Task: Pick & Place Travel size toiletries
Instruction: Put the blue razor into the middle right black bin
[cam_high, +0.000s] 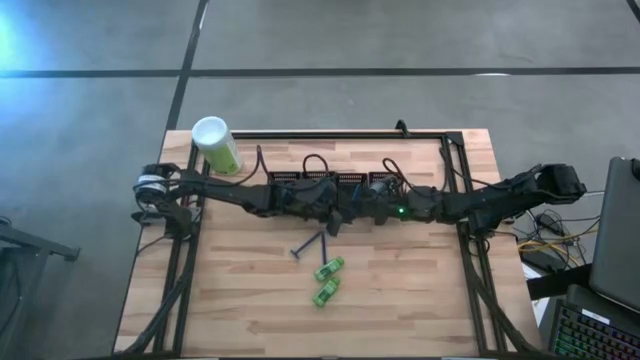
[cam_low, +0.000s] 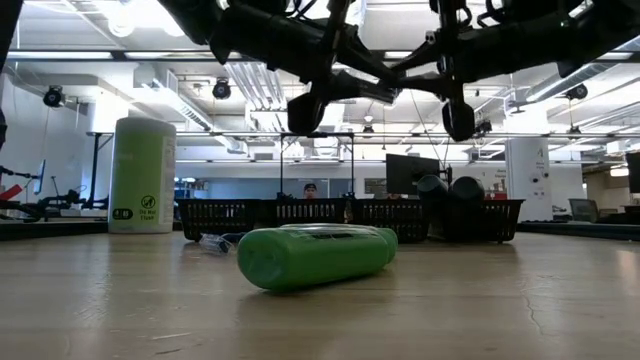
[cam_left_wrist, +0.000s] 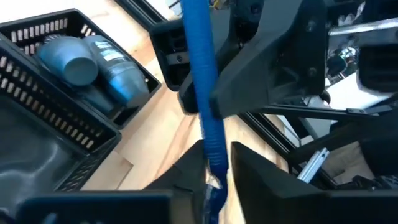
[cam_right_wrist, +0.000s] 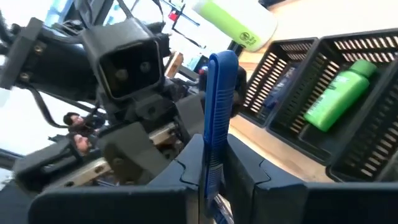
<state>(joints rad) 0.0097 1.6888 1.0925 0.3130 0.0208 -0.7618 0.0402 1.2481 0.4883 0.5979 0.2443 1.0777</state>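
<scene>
I see my two arms meeting above the table's (cam_high: 230, 300) middle. Both grippers are at one thin blue razor (cam_right_wrist: 219, 99): my right gripper (cam_right_wrist: 214, 168) clamped on it, my left gripper (cam_left_wrist: 216, 163) opening to let go. It looks light, stiff and slippery; I'd hold mid-handle.

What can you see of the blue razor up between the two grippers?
The blue razor is a thin, ribbed, plastic-looking stick. The right gripper is shut on one end, and the rest points out past it. The other end lies in the left gripper. It is held clear of the wooden table.
</scene>
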